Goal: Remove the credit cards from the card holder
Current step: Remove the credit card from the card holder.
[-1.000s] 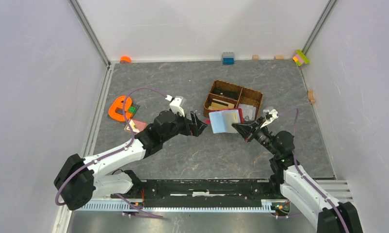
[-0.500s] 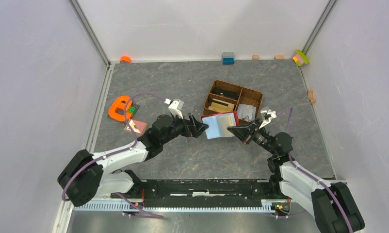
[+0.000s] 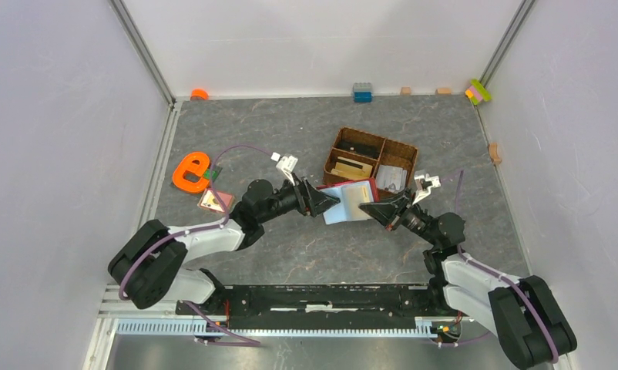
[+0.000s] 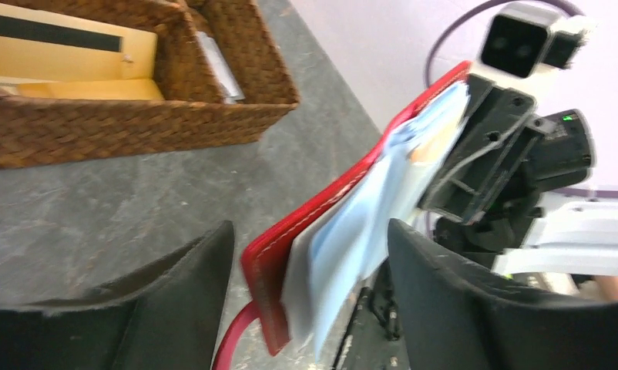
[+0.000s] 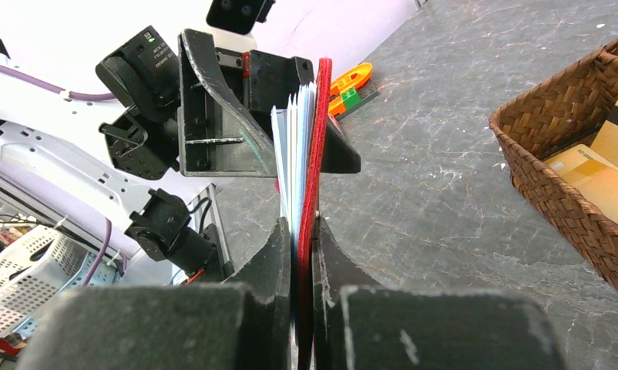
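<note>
Here the right gripper [image 5: 302,231] was pinched tight on one edge of the dark red card holder [image 5: 315,146], with no gap left between finger and cover. It held the holder up between the two arms, just beside the brown wicker basket [image 3: 328,166]. The light blue sleeves sat fanned inside, against the red cover. The left gripper [image 4: 310,231] had its jaws spread wide, one finger either side of the holder's free edge, gripping nothing
</note>
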You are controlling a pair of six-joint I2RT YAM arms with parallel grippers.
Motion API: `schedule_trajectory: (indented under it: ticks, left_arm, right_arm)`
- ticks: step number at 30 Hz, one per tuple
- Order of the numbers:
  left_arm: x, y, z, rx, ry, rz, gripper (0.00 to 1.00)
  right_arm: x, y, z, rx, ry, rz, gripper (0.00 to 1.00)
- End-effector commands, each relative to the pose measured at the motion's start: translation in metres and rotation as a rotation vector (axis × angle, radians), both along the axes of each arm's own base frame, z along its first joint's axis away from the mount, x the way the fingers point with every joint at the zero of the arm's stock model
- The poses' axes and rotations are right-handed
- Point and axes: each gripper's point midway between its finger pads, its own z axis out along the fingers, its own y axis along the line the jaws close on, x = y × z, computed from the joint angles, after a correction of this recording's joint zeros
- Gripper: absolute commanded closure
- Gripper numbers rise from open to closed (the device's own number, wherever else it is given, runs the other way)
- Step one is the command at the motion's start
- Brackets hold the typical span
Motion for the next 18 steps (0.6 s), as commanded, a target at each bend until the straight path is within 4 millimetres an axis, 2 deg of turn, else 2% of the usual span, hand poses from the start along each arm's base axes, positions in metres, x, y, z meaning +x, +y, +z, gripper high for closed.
schedule_trajectory:
  ticks: [1,4,6,8,11,14,16,18]
  left_arm:
    - [-0.016,-0.011,0.035,-0.132,-0.074,-0.121,0.33]
    - [-0.014,-0.007,0.037,-0.139,-0.075,-0.109,0.60]
    - [-0.010,-0.001,0.038,-0.138,-0.068,-0.083,0.84]
    - [-0.004,0.007,0.035,-0.122,-0.049,-0.044,0.98]
    - [0.003,0.016,0.030,-0.089,-0.032,0.012,0.98]
    - [0.008,0.023,0.027,-0.058,-0.028,0.063,0.98]
    - [0.010,0.027,0.026,-0.047,-0.031,0.085,0.98]
    - [0.009,0.029,0.027,-0.045,-0.037,0.093,0.98]
  right_arm:
    - [-0.007,0.004,0.017,0.038,-0.062,0.039,1.00]
    - [-0.006,0.006,0.015,0.031,-0.055,0.042,1.00]
    - [-0.002,0.007,0.010,0.006,-0.043,0.034,1.00]
    - [0.003,0.006,0.003,-0.026,-0.029,0.013,0.99]
    - [0.011,0.004,-0.007,-0.069,-0.008,-0.023,0.80]
    - [0.014,0.002,-0.011,-0.094,-0.005,-0.045,0.65]
    - [0.017,-0.001,-0.011,-0.104,-0.009,-0.066,0.58]
    - [0.019,-0.003,-0.014,-0.116,0.002,-0.084,0.55]
